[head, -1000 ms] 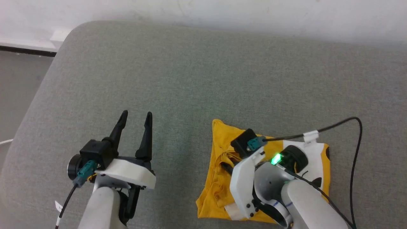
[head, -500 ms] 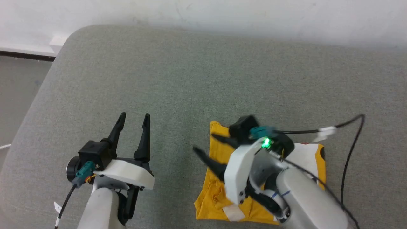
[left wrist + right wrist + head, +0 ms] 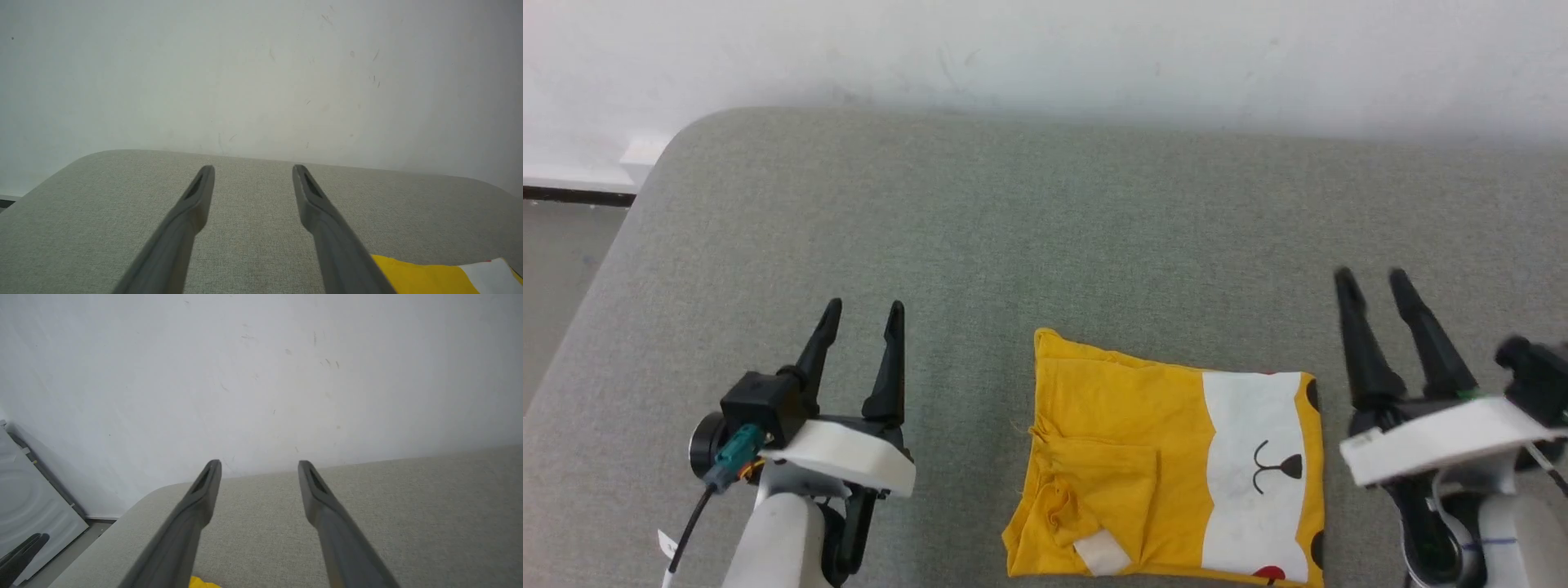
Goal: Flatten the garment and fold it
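Observation:
The garment (image 3: 1143, 457), a yellow T-shirt with a white patch and a black cartoon nose, lies folded into a compact rectangle on the grey cushioned surface (image 3: 1045, 229). My left gripper (image 3: 863, 308) stands open to its left, nothing between its fingers. To the garment's right my right gripper (image 3: 1372, 278) is open and empty too, clear of the cloth. A yellow and white corner of the garment (image 3: 433, 275) shows at the lower right of the left wrist view, beside the open left gripper (image 3: 252, 169). The right wrist view has the open right gripper (image 3: 258, 463) and a yellow scrap of the garment (image 3: 202, 584).
A white wall (image 3: 1045, 57) runs behind the cushioned surface. The surface's rounded left corner (image 3: 678, 147) drops to a grey floor (image 3: 564, 269). A grey panel (image 3: 28, 506) leans against the wall at the left of the right wrist view.
My right gripper opened, let go of the garment and swung from over it to its right side. The head camera also tilted, shifting the whole picture down. The left arm stayed put.

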`<state>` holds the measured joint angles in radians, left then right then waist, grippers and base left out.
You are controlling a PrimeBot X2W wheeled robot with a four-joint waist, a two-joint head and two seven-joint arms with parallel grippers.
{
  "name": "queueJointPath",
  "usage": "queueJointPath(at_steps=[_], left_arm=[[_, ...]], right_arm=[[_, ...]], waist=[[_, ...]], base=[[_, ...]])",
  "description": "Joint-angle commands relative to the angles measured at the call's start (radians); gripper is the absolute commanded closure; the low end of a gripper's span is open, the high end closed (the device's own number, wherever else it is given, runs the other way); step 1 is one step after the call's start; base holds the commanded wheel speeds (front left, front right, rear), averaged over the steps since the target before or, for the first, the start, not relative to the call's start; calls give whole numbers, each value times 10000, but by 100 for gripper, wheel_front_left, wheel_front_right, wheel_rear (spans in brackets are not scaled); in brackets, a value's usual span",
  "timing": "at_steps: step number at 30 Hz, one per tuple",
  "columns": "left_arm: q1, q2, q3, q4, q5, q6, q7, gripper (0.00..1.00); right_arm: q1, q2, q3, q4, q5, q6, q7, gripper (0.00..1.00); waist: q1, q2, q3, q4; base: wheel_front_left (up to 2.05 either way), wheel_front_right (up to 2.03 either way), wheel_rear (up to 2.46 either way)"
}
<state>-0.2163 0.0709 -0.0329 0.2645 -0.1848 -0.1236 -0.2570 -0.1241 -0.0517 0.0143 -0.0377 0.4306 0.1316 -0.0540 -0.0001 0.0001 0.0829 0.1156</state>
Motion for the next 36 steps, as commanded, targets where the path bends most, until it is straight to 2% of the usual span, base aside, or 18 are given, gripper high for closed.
queueJointPath(at_steps=[1, 5, 8, 12, 15, 20, 25, 26, 28, 29, 32, 36], left_arm=[[152, 45, 22, -59, 4, -70, -47, 0], [214, 13, -9, -80, 24, -70, -47, 0], [210, -7, -36, -82, 13, -70, -47, 0], [182, 25, -103, -49, -44, -70, -47, 0], [187, 28, -121, -58, -34, -70, -47, 0], [156, 63, -155, -65, -74, -70, -47, 0], [128, 66, -177, -39, -103, -70, -47, 0], [125, 71, -181, -27, -111, -70, -47, 0], [129, 83, -189, -4, -135, -71, -47, 0], [130, 90, -183, 2, -148, -71, -47, 0], [150, 91, -121, -7, -168, -71, -47, 0], [208, 74, -28, -52, -148, -64, -47, 0]], right_arm=[[272, 14, -247, 109, 126, -9, -11, 0], [894, 14, -888, 783, 260, -9, 548, 0], [1192, 14, -1175, 1569, 833, -9, 1298, 0], [1343, 14, -993, 2582, 1795, -9, 2392, 0], [1307, 14, -831, 3204, 2006, -9, 3103, 0], [997, 14, -648, 3967, 2089, -9, 3739, 0], [570, 14, -538, 4621, 1698, -9, 4179, 0], [488, 14, -501, 4699, 1560, -9, 4275, 31], [344, 14, -465, 4752, 1170, -9, 4427, 84], [270, 14, -462, 4688, 950, -9, 4461, 100], [50, 14, -479, 4188, -15, -9, 4508, 100], [-260, 14, -214, 2902, -1492, -9, 4891, 100]], waist=[[1, -1, -72, -93], [1, -1, -114, -148], [1, -1, -109, -154], [1, -1, -91, -125], [1, -1, -60, -89], [1, -1, 14, -5], [1, -1, 48, 67], [1, -1, 47, 77], [1, -1, 43, 94], [1, -1, 42, 98], [1, -1, 36, 56], [1, -1, 34, -93]], base=[[0, 0, 0], [0, 0, 0], [0, 0, 0], [0, 0, 0], [0, 0, 0], [0, 0, 0], [0, 0, 0], [0, 0, 0], [0, 0, 0], [0, 0, 0], [0, 0, 0], [0, 0, 0]])
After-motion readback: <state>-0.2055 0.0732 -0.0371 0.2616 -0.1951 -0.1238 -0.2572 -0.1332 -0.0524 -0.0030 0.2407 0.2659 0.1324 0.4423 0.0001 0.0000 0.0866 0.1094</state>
